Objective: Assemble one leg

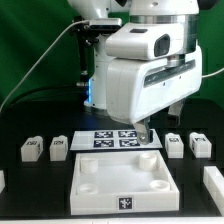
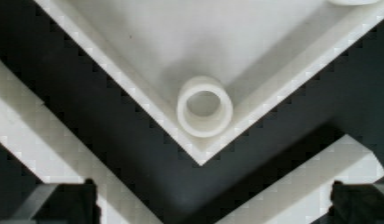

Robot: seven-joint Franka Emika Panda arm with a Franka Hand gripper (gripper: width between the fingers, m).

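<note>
Above the near corner of the tabletop (image 1: 122, 183), on the exterior view's right, the gripper (image 2: 210, 206) hangs with its jaws spread wide and nothing between them. One dark finger (image 1: 144, 131) reaches down towards that corner but does not touch it.

Wrist view: two dark, blurred fingertips (image 2: 61, 203) sit well apart. The tabletop's corner points between them. It carries a round hole (image 2: 203, 106) ringed by a raised collar.

Tabletop: white, matte, square, with a shallow raised rim, a round socket near each corner and a square tag on the near edge. It lies flat on the black table (image 1: 40, 200).

Leg (image 1: 175, 146): small white blocky plastic peg with a black-and-white square tag. It stands on the table just beside the tabletop's far corner on the exterior view's right, untouched. Second leg (image 1: 200, 144) stands next to it. Third leg (image 1: 30, 150) and fourth leg (image 1: 58, 148) stand on the exterior view's left.

Marker board (image 1: 110, 138): thin, flat, white, tagged. It lies just behind the tabletop, between the two pairs of legs.
</note>
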